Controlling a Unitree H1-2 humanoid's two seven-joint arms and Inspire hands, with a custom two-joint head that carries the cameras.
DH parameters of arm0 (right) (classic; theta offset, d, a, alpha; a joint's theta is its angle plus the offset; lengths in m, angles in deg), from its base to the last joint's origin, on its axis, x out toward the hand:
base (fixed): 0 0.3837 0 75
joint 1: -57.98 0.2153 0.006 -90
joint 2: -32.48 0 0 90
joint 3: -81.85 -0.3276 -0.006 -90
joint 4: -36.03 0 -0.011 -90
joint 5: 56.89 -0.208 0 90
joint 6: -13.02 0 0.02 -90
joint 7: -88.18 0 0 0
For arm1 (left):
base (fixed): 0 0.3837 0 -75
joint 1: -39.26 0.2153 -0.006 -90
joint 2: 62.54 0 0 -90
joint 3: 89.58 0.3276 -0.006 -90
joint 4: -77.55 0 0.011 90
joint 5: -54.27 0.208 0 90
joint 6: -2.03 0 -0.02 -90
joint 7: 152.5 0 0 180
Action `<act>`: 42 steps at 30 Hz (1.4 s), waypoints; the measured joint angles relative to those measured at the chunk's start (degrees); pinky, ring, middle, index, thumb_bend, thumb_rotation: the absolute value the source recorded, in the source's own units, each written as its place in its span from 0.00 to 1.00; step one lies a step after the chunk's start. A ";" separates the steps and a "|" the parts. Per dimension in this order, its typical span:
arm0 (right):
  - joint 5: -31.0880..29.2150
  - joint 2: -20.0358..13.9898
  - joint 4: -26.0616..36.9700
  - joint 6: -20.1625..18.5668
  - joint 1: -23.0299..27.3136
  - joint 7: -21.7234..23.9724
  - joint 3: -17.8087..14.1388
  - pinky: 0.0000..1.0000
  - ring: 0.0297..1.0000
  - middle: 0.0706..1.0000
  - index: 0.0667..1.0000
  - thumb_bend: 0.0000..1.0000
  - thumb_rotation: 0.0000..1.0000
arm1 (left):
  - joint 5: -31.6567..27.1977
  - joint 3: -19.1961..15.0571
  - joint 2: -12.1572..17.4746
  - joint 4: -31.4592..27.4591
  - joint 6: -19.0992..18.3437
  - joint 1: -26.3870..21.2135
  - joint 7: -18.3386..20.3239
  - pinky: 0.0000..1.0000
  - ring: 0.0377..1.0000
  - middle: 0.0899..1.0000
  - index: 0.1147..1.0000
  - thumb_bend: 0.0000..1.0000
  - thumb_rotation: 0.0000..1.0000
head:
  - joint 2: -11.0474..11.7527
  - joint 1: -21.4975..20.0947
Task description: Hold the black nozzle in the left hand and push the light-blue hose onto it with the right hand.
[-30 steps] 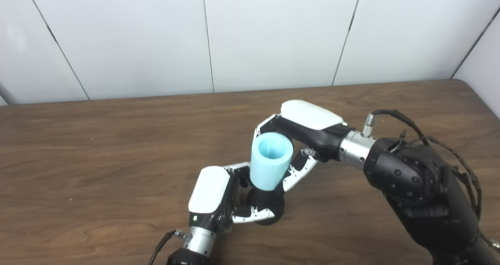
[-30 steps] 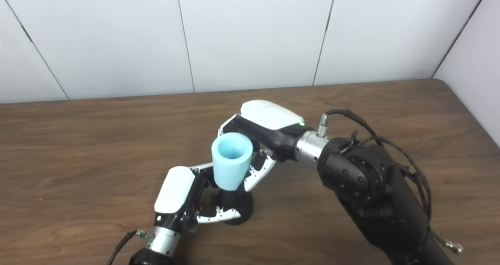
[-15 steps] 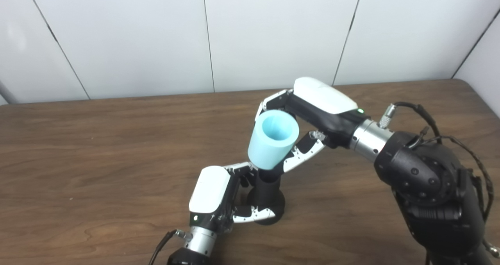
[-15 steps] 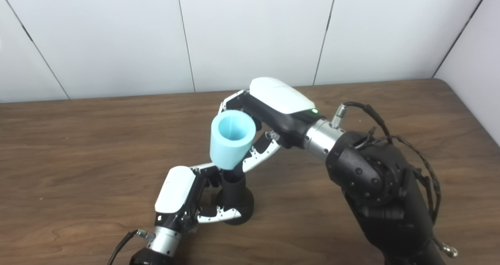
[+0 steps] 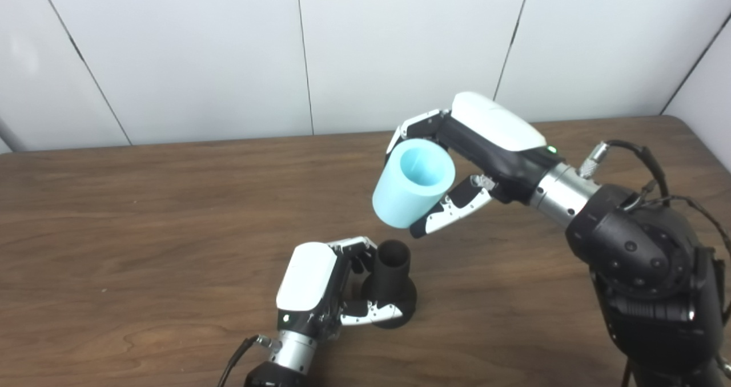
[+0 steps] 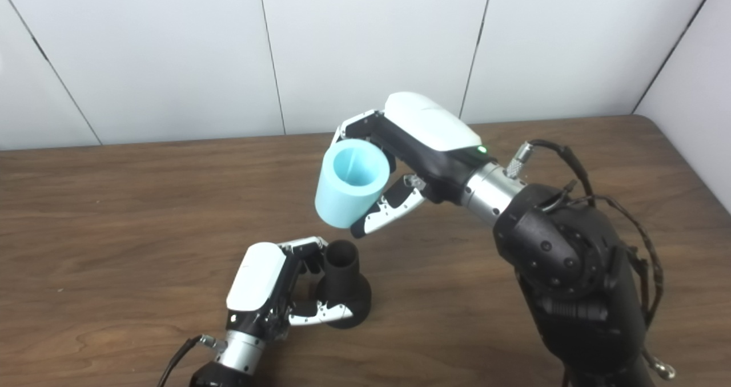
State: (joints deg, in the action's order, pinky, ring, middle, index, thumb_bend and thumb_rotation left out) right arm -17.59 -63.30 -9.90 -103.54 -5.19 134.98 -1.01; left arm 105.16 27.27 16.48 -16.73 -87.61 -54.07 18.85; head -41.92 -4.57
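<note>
I am gripping the black nozzle (image 5: pixel 390 287) with my left robot hand (image 5: pixel 320 287), fingers wrapped around its flared base as it is standing on the tabletop (image 5: pixel 143 216). My right robot hand (image 5: pixel 457 164) is clasping the light-blue hose (image 5: pixel 412 184) in the air, above and clear of the nozzle's open neck, tilted. If I am lowering it at that slant, its rim could catch the neck and tip the nozzle.

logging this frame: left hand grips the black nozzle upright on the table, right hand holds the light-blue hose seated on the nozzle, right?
Not quite. The light-blue hose is not seated: the right hand holds it in the air, clear of the black nozzle, as the left eye view shows. The left hand does grip the nozzle upright on the table.
</note>
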 measured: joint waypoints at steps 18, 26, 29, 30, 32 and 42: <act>-1.23 -0.10 1.69 0.05 -5.64 -0.40 -1.73 0.35 0.37 0.47 0.47 0.50 0.00 | -0.04 -0.17 0.18 0.25 0.10 -0.46 0.04 0.42 0.45 0.40 0.44 0.50 0.00 | 0.00 0.00; -3.40 -0.10 1.67 0.21 -8.16 -3.24 -2.00 0.34 0.37 0.47 0.47 0.50 0.00 | -0.13 -0.27 0.45 0.34 0.14 -1.07 0.71 0.43 0.45 0.40 0.44 0.50 0.00 | -0.18 0.26; -3.94 -0.11 1.64 0.22 -8.86 -4.19 -1.84 0.35 0.37 0.47 0.46 0.50 0.00 | -0.15 -0.29 0.45 0.34 0.14 -1.14 0.95 0.43 0.45 0.40 0.44 0.50 0.00 | -0.18 0.26; -3.89 -0.10 1.63 0.21 -9.22 -4.39 -1.63 0.35 0.37 0.47 0.46 0.50 0.00 | -0.15 -0.30 0.47 0.34 0.14 -1.18 1.05 0.43 0.45 0.40 0.44 0.50 0.00 | -0.09 0.26; -3.66 -0.07 1.58 0.21 -9.88 -4.56 -1.09 0.36 0.37 0.47 0.46 0.50 0.00 | -0.15 -0.31 0.54 0.34 0.15 -1.28 1.17 0.43 0.45 0.41 0.44 0.50 0.00 | -0.09 0.26; -2.75 0.55 1.34 0.21 -10.43 -6.06 -0.27 0.37 0.37 0.47 0.46 0.50 0.00 | -0.15 -0.33 0.65 0.19 0.14 -1.42 1.83 0.43 0.45 0.40 0.44 0.50 0.00 | -0.44 0.18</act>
State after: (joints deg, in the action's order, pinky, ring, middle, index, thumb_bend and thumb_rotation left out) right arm -20.34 -62.75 -8.56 -103.33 -15.62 128.92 -1.28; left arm 105.01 26.94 17.13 -16.54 -87.47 -55.49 20.68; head -42.36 -4.39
